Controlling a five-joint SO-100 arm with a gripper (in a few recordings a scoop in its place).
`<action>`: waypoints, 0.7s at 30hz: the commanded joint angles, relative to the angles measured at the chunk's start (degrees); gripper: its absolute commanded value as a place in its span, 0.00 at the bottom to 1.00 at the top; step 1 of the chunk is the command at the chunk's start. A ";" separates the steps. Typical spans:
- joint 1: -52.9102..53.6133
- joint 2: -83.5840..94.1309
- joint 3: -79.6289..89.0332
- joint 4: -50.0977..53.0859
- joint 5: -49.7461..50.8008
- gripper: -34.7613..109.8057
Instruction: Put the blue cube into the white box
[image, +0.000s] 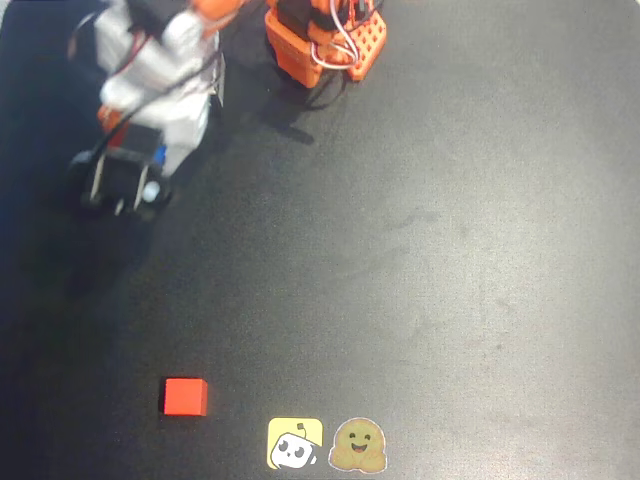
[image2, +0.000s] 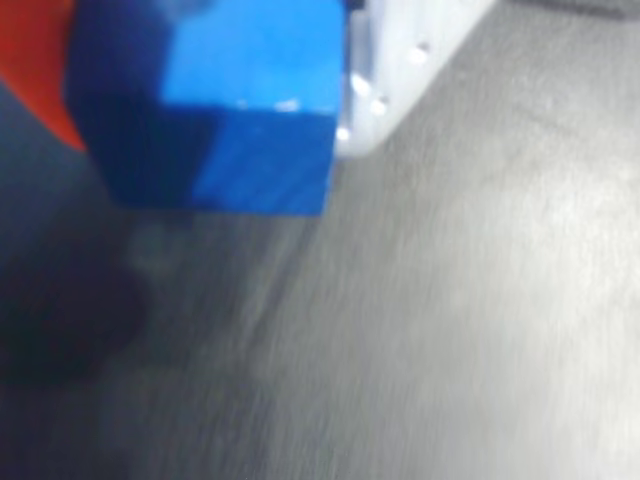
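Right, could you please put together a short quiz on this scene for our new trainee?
1. True or false: in the overhead view, the red cube touches the orange arm base.
2. What does the gripper hold in the wrist view? A) the blue cube B) a sticker C) nothing
3. Fill in: right of the red cube, two ___ lie on the black table.
Key: 1 false, they lie far apart; 2 A; 3 stickers.

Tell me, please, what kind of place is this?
Probably a hobby or lab robotics bench: a dark table, an orange arm base, a red cube and two cartoon stickers at its edge.
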 joint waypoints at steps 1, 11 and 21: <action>2.90 8.17 4.92 0.00 -0.70 0.24; 14.50 22.68 14.77 5.54 -2.81 0.24; 26.37 27.33 20.48 7.29 -4.57 0.24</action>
